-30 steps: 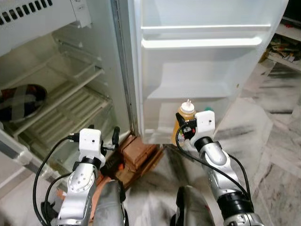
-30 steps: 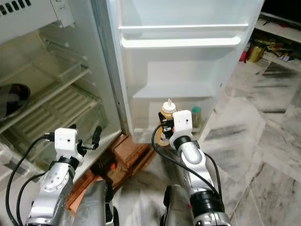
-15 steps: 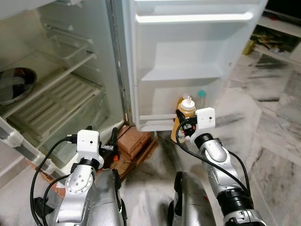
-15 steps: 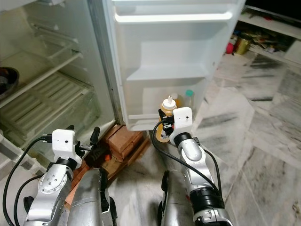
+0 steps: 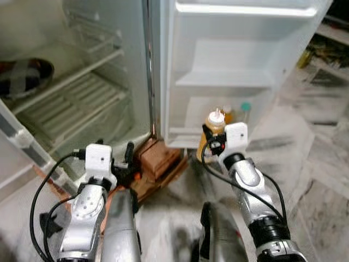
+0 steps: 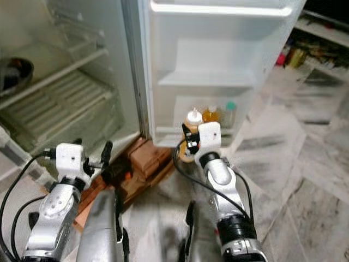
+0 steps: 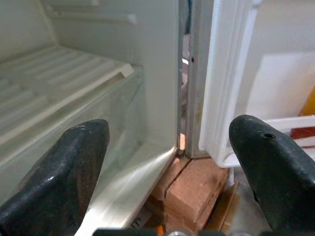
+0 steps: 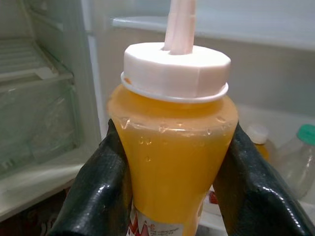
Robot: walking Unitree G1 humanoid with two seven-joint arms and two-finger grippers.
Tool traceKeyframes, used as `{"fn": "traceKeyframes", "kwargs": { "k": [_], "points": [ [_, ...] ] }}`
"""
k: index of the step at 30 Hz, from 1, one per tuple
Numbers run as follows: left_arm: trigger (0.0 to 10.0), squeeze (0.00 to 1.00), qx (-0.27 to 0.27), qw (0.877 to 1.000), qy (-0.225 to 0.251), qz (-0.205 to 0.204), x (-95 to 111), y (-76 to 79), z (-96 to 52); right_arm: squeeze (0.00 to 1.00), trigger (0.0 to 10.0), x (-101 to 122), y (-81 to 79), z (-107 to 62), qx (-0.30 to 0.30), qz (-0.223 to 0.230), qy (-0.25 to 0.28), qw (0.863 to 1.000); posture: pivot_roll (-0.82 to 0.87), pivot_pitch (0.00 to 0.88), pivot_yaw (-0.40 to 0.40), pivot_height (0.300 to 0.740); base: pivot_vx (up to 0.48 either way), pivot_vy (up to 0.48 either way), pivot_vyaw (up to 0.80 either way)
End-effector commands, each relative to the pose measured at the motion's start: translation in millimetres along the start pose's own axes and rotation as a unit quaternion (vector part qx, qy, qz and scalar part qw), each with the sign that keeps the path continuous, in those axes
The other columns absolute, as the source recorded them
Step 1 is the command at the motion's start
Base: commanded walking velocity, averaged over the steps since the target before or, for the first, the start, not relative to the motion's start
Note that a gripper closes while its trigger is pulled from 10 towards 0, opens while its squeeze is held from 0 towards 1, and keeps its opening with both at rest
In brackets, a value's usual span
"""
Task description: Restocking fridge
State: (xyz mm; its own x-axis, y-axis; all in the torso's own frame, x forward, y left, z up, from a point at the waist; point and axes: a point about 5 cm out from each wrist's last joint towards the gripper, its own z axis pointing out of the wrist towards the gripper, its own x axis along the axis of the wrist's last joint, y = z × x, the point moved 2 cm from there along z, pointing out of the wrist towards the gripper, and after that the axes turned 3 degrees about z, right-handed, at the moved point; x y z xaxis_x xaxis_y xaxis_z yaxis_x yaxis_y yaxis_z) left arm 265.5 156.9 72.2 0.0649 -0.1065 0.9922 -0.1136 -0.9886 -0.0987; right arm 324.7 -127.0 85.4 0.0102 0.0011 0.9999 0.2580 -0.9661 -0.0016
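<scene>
Here the right gripper point(image 8: 170, 182) is clamped on a sauce bottle point(image 8: 173, 142), upright, just before the door's bottom shelf point(image 5: 188, 131), probably bound there beside two blurred bottles point(image 6: 218, 114). The left gripper point(image 7: 172, 162) hangs spread, idle.

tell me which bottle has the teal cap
The clear bottle at the far right of the lowest door shelf. The small bottle beside it has a white cap, and the orange squeeze bottle in the right gripper has a white nozzle cap.
</scene>
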Motion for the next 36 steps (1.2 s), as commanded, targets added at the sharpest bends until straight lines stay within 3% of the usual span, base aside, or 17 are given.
{"fn": "traceKeyframes", "kwargs": {
  "k": [1, 10, 16, 23, 27, 31, 36],
  "points": [
    [10.0, 0.0, -0.005, 1.0, 0.004, -0.003, 2, 3.0, 0.6, 0.0, 10.0, 2, 3.8, -0.6, -0.007, -0.007, 0.007, 1.0, 0.02, 0.076, -0.034, 0.581, 0.341, 0.0, 0.0],
    [10.0, 0.0, -0.004, 1.0, 0.004, -0.005, 3, 2.6, 1.7, 0.0, 10.0, 9, 3.7, 4.6, -0.011, -0.016, 0.021, 1.0, 0.02, 0.086, -0.018, 0.581, 0.317, 0.0, 0.0],
    [10.0, 0.0, -0.003, 1.0, 0.004, -0.009, 3, 4.2, 0.2, 0.0, 10.0, 10, 7.2, 5.5, -0.01, -0.021, 0.021, 1.0, 0.02, 0.1, -0.025, 0.581, 0.0, 0.0, 0.0],
    [10.0, 0.0, 0.0, 1.0, 0.003, -0.013, 6, 3.6, -7.3, 0.0, 10.0, 6, -2.3, 5.6, 0.019, -0.033, 0.014, 0.999, 0.04, 0.155, -0.043, 0.581, 0.0, 0.0, 0.0],
    [10.0, 0.0, 0.008, 1.0, -0.002, -0.011, 13, -5.7, -17.6, 0.0, 10.0, 2, -21.7, 15.5, 0.06, -0.066, 0.006, 0.996, 0.07, 0.228, -0.02, 0.581, 0.0, 0.0, 0.0],
    [10.0, 0.0, 0.005, 1.0, 0.001, -0.008, 22, -7.5, -24.6, 0.0, 10.0, -3, -17.8, 21.8, 0.047, -0.092, -0.007, 0.995, 0.11, 0.271, -0.008, 0.581, 0.0, 0.0, 0.0],
    [10.0, 0.0, 0.003, 1.0, 0.008, -0.012, 41, -8.6, -35.4, 0.0, 10.0, 7, -11.1, 38.7, 0.046, -0.134, 0.001, 0.99, 0.16, 0.338, -0.003, 0.581, 0.0, 0.0, 0.0]
  ]
}}
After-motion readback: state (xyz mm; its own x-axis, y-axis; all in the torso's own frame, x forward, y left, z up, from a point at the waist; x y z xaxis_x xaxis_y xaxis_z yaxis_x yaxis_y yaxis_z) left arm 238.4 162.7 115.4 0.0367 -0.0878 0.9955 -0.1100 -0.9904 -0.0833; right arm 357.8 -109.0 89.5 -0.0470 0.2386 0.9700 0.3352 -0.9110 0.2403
